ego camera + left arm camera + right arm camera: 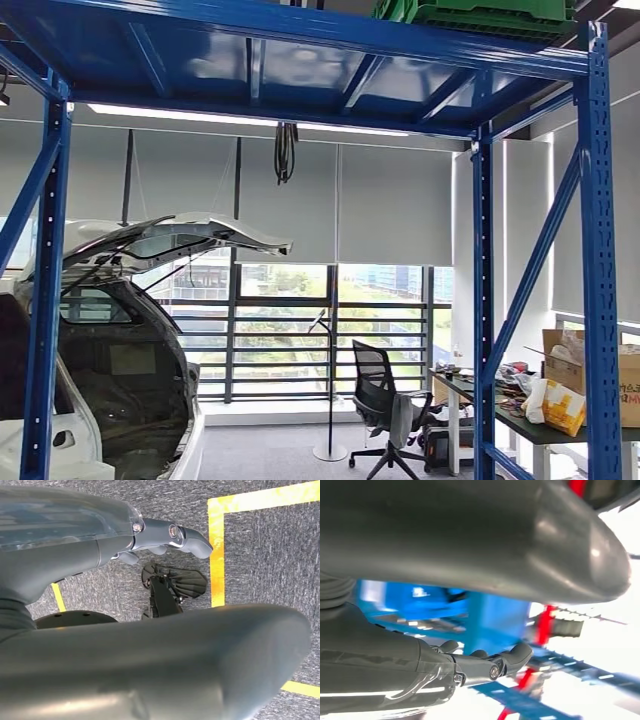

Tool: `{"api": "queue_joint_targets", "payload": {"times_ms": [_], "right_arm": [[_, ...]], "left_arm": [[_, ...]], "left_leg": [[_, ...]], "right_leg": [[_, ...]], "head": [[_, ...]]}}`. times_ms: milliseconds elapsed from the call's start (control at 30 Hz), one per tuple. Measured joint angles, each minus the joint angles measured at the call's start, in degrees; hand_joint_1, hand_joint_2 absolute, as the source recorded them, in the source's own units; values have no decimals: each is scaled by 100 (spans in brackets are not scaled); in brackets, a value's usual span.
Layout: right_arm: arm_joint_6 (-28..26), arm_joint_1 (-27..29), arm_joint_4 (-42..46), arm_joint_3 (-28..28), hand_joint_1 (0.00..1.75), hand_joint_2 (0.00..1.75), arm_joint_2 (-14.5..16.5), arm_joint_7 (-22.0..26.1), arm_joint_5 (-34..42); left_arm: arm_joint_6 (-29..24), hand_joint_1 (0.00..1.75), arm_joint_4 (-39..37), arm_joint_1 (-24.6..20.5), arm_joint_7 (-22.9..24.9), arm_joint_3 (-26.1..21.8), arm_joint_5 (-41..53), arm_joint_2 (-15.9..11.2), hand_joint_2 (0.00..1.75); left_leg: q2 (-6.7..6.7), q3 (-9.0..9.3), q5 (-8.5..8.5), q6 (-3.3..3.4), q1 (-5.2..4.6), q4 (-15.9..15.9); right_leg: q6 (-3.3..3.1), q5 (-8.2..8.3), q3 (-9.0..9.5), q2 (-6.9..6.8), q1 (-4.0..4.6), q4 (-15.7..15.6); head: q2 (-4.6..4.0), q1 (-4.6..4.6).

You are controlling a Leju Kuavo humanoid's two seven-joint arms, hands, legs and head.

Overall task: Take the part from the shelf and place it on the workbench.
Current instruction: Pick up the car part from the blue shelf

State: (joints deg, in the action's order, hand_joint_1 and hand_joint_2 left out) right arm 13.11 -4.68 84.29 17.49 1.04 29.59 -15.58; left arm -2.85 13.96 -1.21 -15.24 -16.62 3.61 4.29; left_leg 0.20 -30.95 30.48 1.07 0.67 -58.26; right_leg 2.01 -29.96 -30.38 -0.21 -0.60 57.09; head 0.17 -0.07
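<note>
Looking past the thick thumb of the left hand [113,550], fingers [188,537] stretched out and gripping nothing, hanging over grey carpet [264,555] edged with yellow tape [217,555]. Seeing the right hand [433,665] likewise spread and holding nothing, blurred blue steel behind. Searching the blue shelf [600,250] for the part: cannot tell where, possibly up in the green crate [483,12]. Risking, judging from that height, an overhead reach clipping the uprights or tipping the crate. Sharing the room with an open-tailgate car body [113,350], an office chair [377,400] and a cluttered table [528,428] by the windows.
</note>
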Motion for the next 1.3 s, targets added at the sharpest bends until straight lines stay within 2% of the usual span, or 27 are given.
{"api": "queue_joint_targets", "payload": {"times_ms": [200,300,400,433,467,533,567,600,633,700,733,767,833,900,933,967,1000,1067,1100,1133,1167,1200,1233,1267,1300], "right_arm": [[69,-52,1110,-820,0,0,-126,52,162],[97,-106,1984,-1491,0,0,-228,115,322],[128,-189,2647,-2075,0,0,-329,173,467],[127,-196,2781,-2170,0,0,-357,174,486],[125,-199,2889,-2239,0,0,-390,174,505],[122,-194,3039,-2354,0,0,-451,173,530],[120,-181,3082,-2400,0,0,-474,167,534],[116,-168,3115,-2439,0,0,-494,157,534],[109,-160,3144,-2470,0,0,-514,143,529],[86,-148,3199,-2517,0,0,-556,118,511],[75,-141,3219,-2535,0,0,-574,108,501],[67,-133,3236,-2548,0,0,-592,101,493],[62,-117,3263,-2565,0,0,-617,92,486],[53,-107,3294,-2580,0,0,-635,88,483],[39,-106,3309,-2588,0,0,-641,84,481],[22,-104,3321,-2594,0,0,-644,74,476],[4,-98,3329,-2600,0,0,-644,63,468],[-20,-77,3332,-2606,0,0,-644,46,456],[-27,-62,3332,-2608,0,0,-644,43,451],[-33,-49,3332,-2609,0,0,-644,41,451],[-37,-39,3334,-2610,0,0,-644,40,450],[-39,-33,3335,-2610,0,0,-644,40,450],[-42,-33,3336,-2610,0,0,-644,39,448],[-48,-30,3338,-2610,0,0,-644,38,444],[-57,-24,3343,-2610,0,0,-644,36,439]], "left_arm": [[2,0,-11,-5,6,-123,147,12,0],[7,0,-35,-12,25,-225,319,12,0],[35,0,-43,-34,50,-302,493,22,0],[43,0,-43,-42,49,-314,517,29,0],[50,0,-43,-43,48,-323,533,36,0],[56,0,-44,-41,46,-345,557,42,0],[60,0,-44,-39,45,-358,562,44,0],[62,0,-45,-39,45,-374,568,46,0],[64,0,-45,-38,44,-388,578,49,0],[66,0,-46,-37,43,-412,595,57,0],[67,0,-49,-41,41,-421,601,61,0],[68,0,-51,-46,40,-429,601,63,0],[70,0,-57,-51,39,-443,601,67,0],[73,0,-58,-51,37,-451,604,70,0],[76,0,-58,-55,32,-457,606,71,0],[82,0,-58,-61,26,-464,608,71,0],[90,0,-58,-62,17,-471,610,71,0],[102,0,-61,-44,9,-482,612,72,0],[104,0,-63,-30,7,-484,614,73,0],[105,0,-66,-18,7,-486,615,73,0],[106,0,-68,-11,7,-487,616,73,0],[105,0,-70,-9,7,-490,616,73,0],[105,0,-78,-8,7,-493,616,73,0],[105,0,-85,-10,6,-496,617,74,0],[104,0,-92,-15,5,-500,619,74,0]], "left_leg": [[-8,-11,2,3,-23,-23],[-18,-22,1,11,-45,-24],[-26,5,-30,77,-20,34],[-32,19,-45,103,-4,62],[-36,32,-55,123,11,83],[-42,37,-49,135,10,86],[-45,43,-39,135,8,85],[-52,56,-24,129,9,83],[-63,82,-2,115,12,82],[-88,167,67,64,24,82],[-99,203,103,30,22,77],[-106,219,131,-2,19,74],[-111,218,155,-59,12,88],[-102,231,198,-118,20,92],[-95,195,261,-143,23,-11],[-88,88,367,-161,24,-237],[-82,-105,501,-170,25,-593],[-80,-603,713,-183,27,-1385],[-80,-784,683,-183,27,-1596],[-79,-859,532,-176,27,-1583],[-78,-831,275,-161,26,-1354],[-77,-733,-7,-139,24,-1008],[-74,-630,-214,-117,10,-707],[-72,-534,-316,-92,-5,-471],[-70,-474,-310,-64,-25,-340]], "right_leg": [[16,13,-5,-10,-16,-8],[32,21,-18,-13,-42,-11],[76,-23,-16,-14,-48,12],[89,-108,-71,-12,-48,141],[97,-245,-194,-8,-50,398],[104,-563,-623,-1,-51,1194],[110,-637,-827,-1,-52,1527],[114,-596,-947,-1,-53,1673],[115,-434,-950,-2,-55,1578],[101,37,-692,4,-55,893],[84,193,-546,13,-46,554],[54,250,-445,21,-35,324],[-15,192,-395,37,-7,195],[-91,150,-360,36,-15,155],[-129,134,-326,27,-24,133],[-165,115,-285,13,-32,113],[-193,88,-252,-1,-31,106],[-225,23,-185,-13,-19,106],[-228,-18,-137,-10,-13,106],[-224,-64,-75,-5,-10,106],[-213,-118,1,1,-8,106],[-196,-178,79,3,-8,105],[-170,-232,146,5,0,105],[-139,-276,191,9,4,105],[-108,-306,209,10,4,104]], "head": [[0,0],[0,0],[0,0],[0,0],[0,0],[0,0],[0,0],[0,0],[0,0],[0,1],[0,0],[0,0],[0,-2],[1,-2],[1,-2],[1,-1],[1,-1],[0,0],[0,0],[0,0],[0,0],[0,0],[0,-2],[2,-2],[2,-4]]}}
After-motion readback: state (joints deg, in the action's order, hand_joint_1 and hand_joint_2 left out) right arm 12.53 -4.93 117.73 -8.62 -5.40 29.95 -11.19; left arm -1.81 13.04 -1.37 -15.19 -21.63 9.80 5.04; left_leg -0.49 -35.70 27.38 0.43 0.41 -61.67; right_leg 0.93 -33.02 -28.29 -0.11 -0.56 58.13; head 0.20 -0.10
